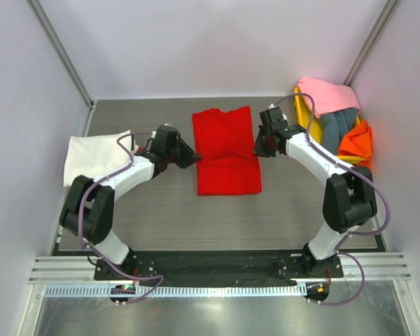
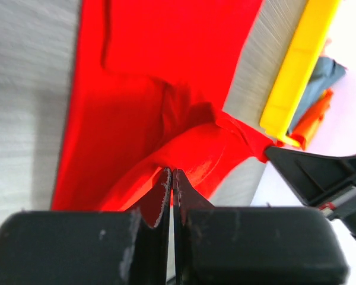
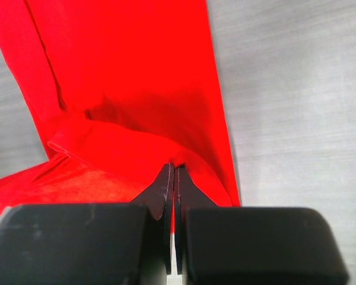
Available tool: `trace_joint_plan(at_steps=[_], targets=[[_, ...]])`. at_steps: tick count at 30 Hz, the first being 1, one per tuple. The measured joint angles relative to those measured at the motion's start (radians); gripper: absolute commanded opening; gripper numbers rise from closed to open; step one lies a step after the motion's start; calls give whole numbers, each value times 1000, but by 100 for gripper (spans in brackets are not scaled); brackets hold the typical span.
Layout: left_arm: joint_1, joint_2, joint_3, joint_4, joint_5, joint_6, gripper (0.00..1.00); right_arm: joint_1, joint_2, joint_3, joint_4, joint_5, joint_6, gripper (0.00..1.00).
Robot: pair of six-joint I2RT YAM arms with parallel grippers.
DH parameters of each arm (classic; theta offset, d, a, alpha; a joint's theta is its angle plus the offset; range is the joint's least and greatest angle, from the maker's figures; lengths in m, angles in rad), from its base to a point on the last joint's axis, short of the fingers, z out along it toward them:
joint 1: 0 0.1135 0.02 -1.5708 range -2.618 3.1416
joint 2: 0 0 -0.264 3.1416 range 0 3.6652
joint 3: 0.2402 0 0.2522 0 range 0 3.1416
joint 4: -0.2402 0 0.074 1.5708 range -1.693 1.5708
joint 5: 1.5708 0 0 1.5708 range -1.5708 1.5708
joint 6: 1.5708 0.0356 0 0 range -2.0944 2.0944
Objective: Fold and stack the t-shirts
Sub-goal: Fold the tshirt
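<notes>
Grey tabletop w/ red t-shirt, edges pinched btwn L fingers, R fingers

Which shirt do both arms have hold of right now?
The red t-shirt mid-table: both arms' jaws are shut on its opposite edges. The cream-white one lies untouched at left; pink, grey-blue and orange sit far right.

Bright, even light; blurred wrist close-ups.

Soft cloth t-shirts number five: one bright red, one cream-white, one pink, one grey-blue, one orange. Yellow plastic tray: one. Black two-finger grippers: two, left gripper and right gripper.
</notes>
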Motion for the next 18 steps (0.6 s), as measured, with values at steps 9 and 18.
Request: trace_joint_plan(at_steps=[9, 18], targets=[[39, 127, 45, 14, 0, 3, 0, -50, 131, 127, 8, -43, -18, 1], [61, 207, 129, 23, 1, 6, 0, -76, 229, 198, 11, -77, -26, 1]])
